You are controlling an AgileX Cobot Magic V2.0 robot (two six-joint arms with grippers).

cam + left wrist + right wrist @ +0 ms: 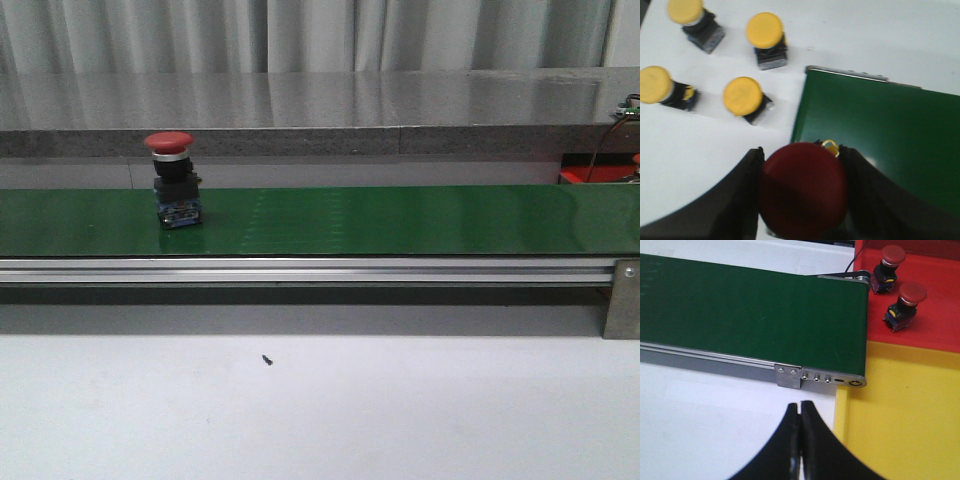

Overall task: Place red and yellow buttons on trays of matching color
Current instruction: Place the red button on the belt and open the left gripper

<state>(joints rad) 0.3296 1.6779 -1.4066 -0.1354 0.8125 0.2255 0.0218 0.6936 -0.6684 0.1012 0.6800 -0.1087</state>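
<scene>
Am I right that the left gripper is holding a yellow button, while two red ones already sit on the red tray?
Not quite: the left wrist view shows the left gripper holding a red button, not yellow. Two red buttons do sit on the red tray.

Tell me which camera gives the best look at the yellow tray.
The right wrist view. It shows the yellow tray as a broad bare surface beside the end of the green conveyor belt, bordering the red tray. The front view shows only a sliver of red at its right edge, no yellow tray. The left wrist view shows neither tray.
</scene>
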